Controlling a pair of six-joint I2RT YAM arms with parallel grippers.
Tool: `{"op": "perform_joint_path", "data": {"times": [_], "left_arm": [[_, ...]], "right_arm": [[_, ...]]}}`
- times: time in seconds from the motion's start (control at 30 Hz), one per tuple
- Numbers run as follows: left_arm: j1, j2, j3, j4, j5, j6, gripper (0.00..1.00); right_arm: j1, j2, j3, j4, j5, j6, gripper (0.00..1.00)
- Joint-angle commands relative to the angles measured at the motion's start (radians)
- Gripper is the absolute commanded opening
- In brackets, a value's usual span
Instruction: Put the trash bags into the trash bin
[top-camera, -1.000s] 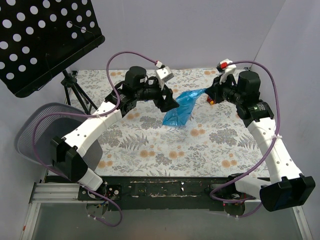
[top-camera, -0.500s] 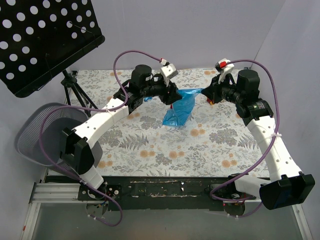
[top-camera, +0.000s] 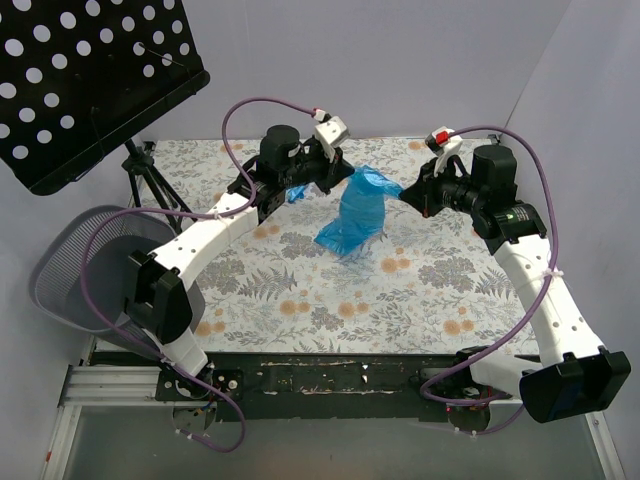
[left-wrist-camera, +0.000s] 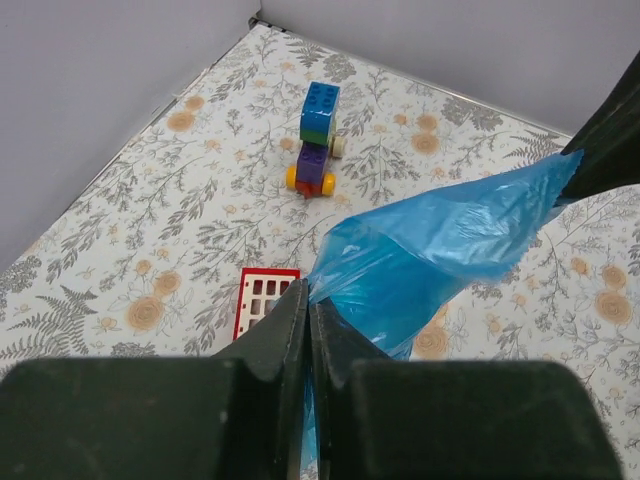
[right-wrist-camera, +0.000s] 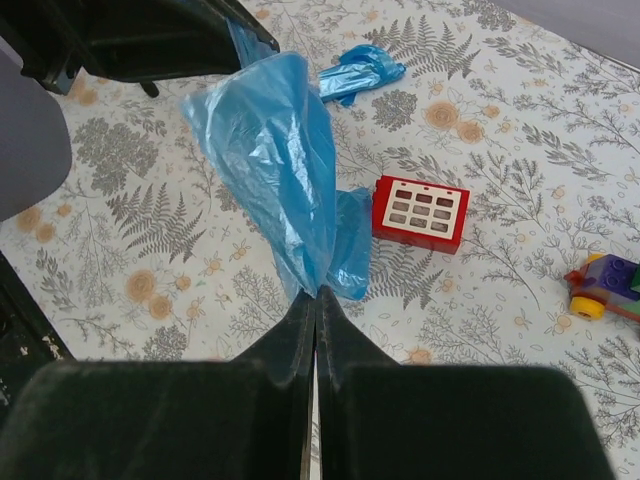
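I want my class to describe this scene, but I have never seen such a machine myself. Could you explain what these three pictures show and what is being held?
These are two white robot arms bolted at the near edge of a flowered table. The wide picture looks down from above and behind them. The other two come from a small camera on each wrist, so each shows its own dark claw at the bottom. The left claw and the right claw are both shut on one crinkly blue trash bag, holding it up between them. On the table lie a red block, a toy-brick car and a smaller piece of blue film. The grey mesh trash bin stands at the left, near a black perforated music stand.
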Motion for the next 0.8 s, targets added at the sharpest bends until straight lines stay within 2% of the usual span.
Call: {"op": "perform_joint_path", "data": {"times": [0.0,0.1,0.17,0.2,0.33,0.37,0.4,0.5,0.63,0.77], "left_arm": [[0.034,-0.019,0.053,-0.06,-0.018,0.074,0.0],[0.064,-0.002,0.088,-0.103,-0.04,0.07,0.0],[0.072,-0.005,0.117,-0.143,0.013,0.086,0.0],[0.072,-0.011,0.127,-0.158,0.07,0.082,0.0],[0.063,0.004,0.18,-0.216,0.306,-0.028,0.0],[0.055,0.012,0.191,-0.235,0.328,-0.06,0.0],[0.051,0.022,0.205,-0.249,0.343,-0.089,0.0],[0.046,0.032,0.206,-0.247,0.313,-0.191,0.0],[0.046,0.033,0.213,-0.247,0.247,-0.219,0.0],[0.046,0.039,0.24,-0.264,0.264,-0.205,0.0]], "right_arm": [[0.003,-0.034,-0.007,-0.002,0.019,-0.018,0.01],[0.002,-0.031,0.002,-0.015,0.073,-0.033,0.01],[0.002,-0.027,0.009,-0.009,0.094,-0.035,0.01],[0.002,-0.024,0.014,0.003,0.087,-0.033,0.06],[0.006,0.019,0.046,0.089,-0.033,-0.024,0.45],[0.011,0.041,0.069,0.107,-0.062,-0.022,0.58],[0.022,0.061,0.094,0.115,-0.079,-0.025,0.67],[0.066,0.128,0.181,0.118,-0.079,-0.045,0.82],[0.129,0.153,0.218,0.133,-0.047,-0.068,0.84],[0.174,0.148,0.177,0.179,0.057,-0.067,0.84]]}}
